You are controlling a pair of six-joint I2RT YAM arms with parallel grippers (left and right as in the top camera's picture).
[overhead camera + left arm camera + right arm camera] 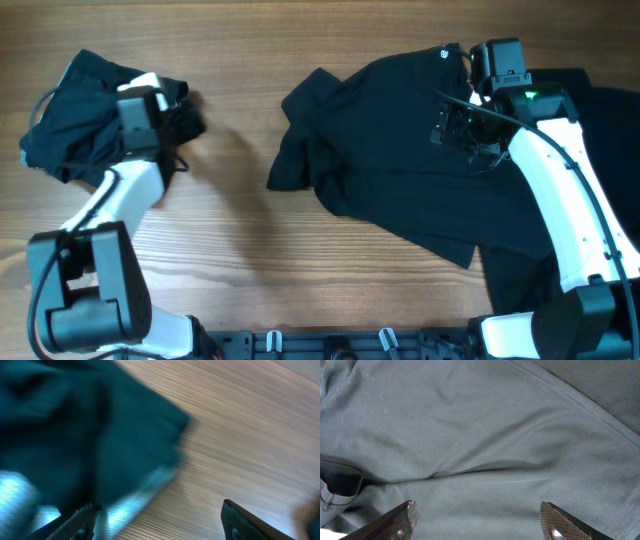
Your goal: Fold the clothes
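**Fold the clothes: approach to a grasp.** Two dark garments lie on the wooden tabletop (240, 240). A black shirt (390, 180) is spread, creased and askew, over the centre and right, with one sleeve reaching left. Part of it runs under the right arm and towards the right edge of the overhead view. A second garment, the bundle (75, 120), sits crumpled at the far left.

The right end effector (476, 519) hangs over the far part of the shirt, its fingers wide apart and holding nothing. Its wrist view shows only fabric beneath, crossed by a long crease and a seam. The fingertips do not touch the cloth. The left end effector (157, 521) is at the right edge of the bundle, fingers likewise apart, with dark cloth by its left finger and bare wood by the right. That view is blurred.

We judge the step in hand to be taking hold of the shirt to lay it flat, with the task barely begun. To do it well, we would lower onto a hem or seam rather than mid-panel, pinch a single layer, and close fully before lifting. We would then pull low and slowly along the tabletop so the cloth spreads instead of bunching.
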